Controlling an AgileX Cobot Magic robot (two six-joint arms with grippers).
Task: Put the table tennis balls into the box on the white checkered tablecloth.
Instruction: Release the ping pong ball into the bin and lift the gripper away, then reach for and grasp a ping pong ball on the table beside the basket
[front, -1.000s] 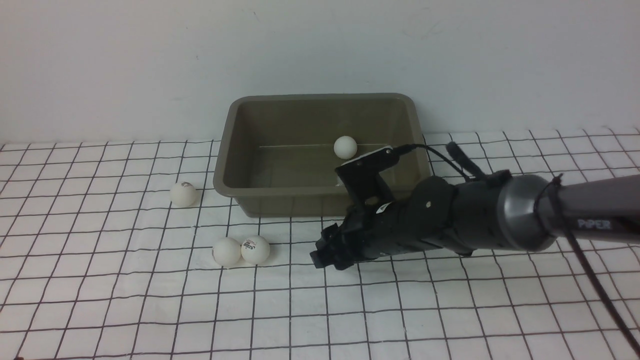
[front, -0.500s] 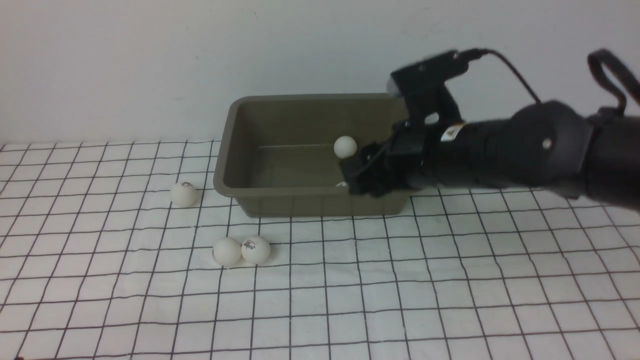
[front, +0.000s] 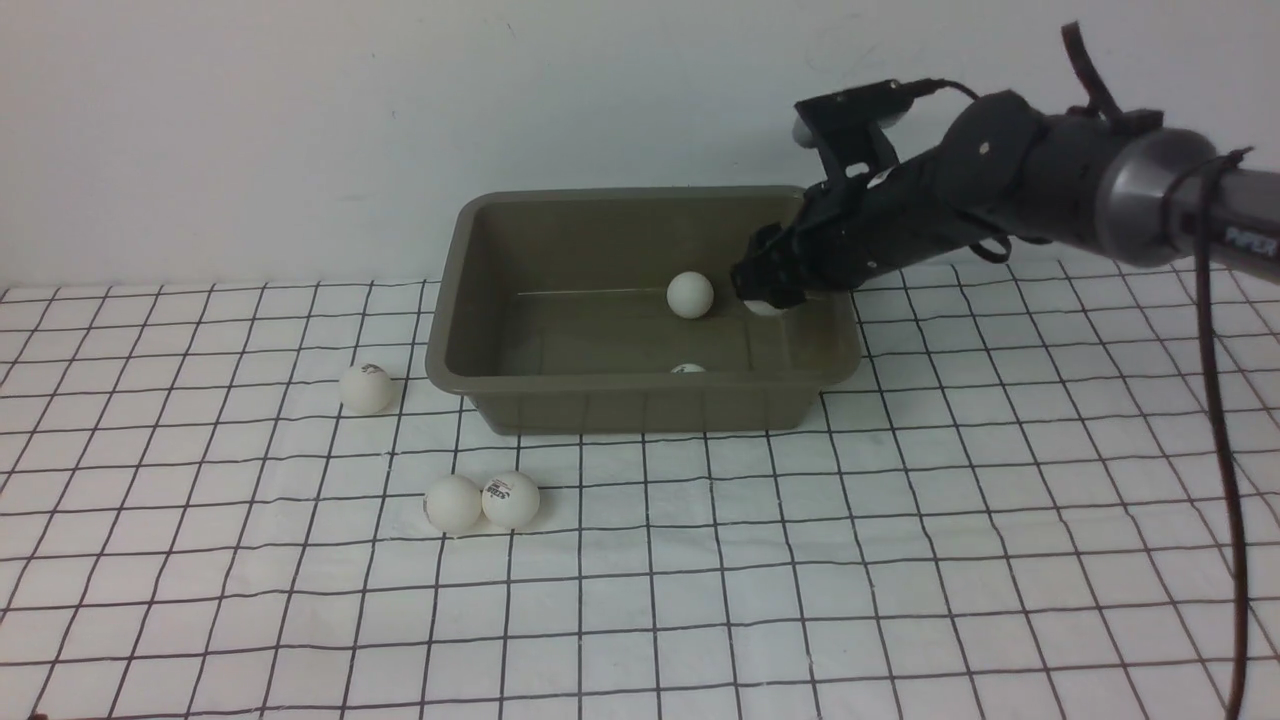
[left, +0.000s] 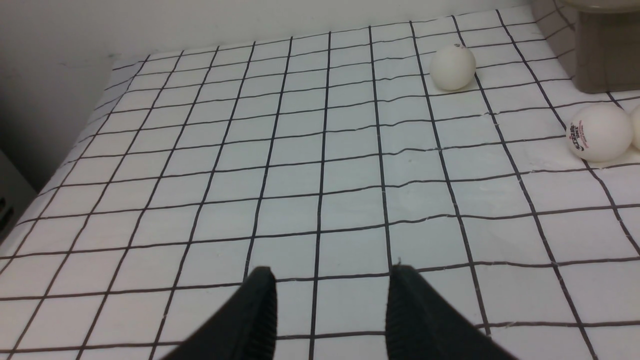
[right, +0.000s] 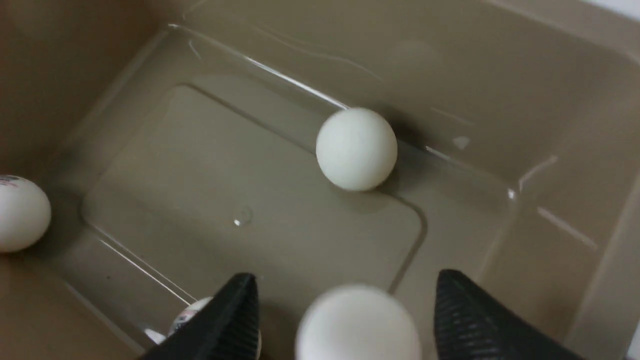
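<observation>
The olive-grey box (front: 600, 405) stands on the white checkered tablecloth (front: 900, 560). My right gripper (front: 765, 292) hangs over the box's right end, open. A blurred table tennis ball (right: 357, 325) sits loose between its fingers, with a gap on each side. Inside the box lie a ball (front: 691, 295) at the back, another (front: 687, 368) by the front wall, and a third (right: 20, 212). Three balls rest on the cloth: one (front: 367, 388) left of the box and a touching pair (front: 453, 502) (front: 511, 499) in front. My left gripper (left: 330, 272) is low over bare cloth, open and empty.
A white wall runs close behind the box. The cloth's left edge (left: 107, 95) drops off beside the left arm. The right arm's black cable (front: 1215, 400) hangs down over the right side of the cloth.
The right arm rose from the cloth in front of the box and swung over its right end. Its jaws have spread, and the ball now sits loose between them.
</observation>
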